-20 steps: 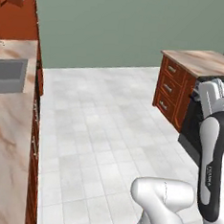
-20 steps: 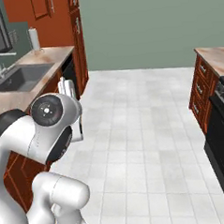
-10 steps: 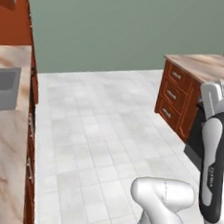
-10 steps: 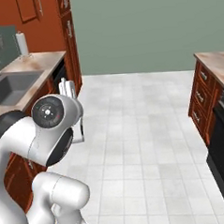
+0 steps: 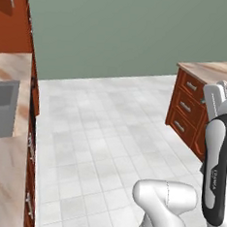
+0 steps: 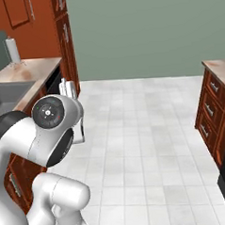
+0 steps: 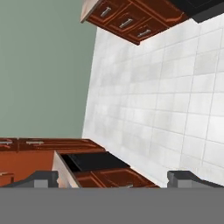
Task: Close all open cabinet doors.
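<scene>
Cabinet doors [image 6: 23,16] stand upright, handles vertical, far left of the gripper [image 7: 113,176]. Fingers [image 7: 43,178] spread wide, empty. Base has rolled forward since; sink slid leftward.

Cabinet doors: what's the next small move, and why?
Probably turn the base left and roll toward the cabinet doors. In the right base view they sit at the far upper left, above the counter, well away from the arm. The tool is open and empty, looking along the floor, so no door is within reach.
</scene>
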Motion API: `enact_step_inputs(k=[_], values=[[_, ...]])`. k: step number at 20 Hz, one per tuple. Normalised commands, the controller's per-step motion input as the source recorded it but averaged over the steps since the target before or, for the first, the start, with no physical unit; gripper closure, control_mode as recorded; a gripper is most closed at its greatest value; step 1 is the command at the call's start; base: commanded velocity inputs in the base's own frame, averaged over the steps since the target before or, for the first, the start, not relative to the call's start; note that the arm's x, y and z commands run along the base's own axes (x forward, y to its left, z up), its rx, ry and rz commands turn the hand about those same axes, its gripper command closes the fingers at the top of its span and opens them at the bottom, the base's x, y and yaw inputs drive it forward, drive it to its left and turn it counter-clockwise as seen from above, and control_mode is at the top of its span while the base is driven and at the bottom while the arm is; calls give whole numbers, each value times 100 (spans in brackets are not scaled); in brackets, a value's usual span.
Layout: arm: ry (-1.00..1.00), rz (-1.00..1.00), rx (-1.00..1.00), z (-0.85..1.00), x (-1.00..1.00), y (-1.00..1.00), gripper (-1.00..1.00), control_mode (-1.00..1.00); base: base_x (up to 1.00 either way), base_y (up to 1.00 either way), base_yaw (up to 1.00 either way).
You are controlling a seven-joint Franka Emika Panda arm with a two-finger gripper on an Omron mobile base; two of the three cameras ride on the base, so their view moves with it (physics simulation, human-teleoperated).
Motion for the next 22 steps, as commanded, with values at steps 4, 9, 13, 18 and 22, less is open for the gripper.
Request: enact_step_inputs(k=[4,9,13,18,22], values=[[0,0,0,0,0,0,-100,100,85,4,0],[0,0,0,0,0,0,-100,100,88,2,0],[0,0,0,0,0,0,-100,100,90,1,0],[0,0,0,0,0,0,-100,100,90,0,1],[0,0,0,0,0,0,-100,100,90,0,4]])
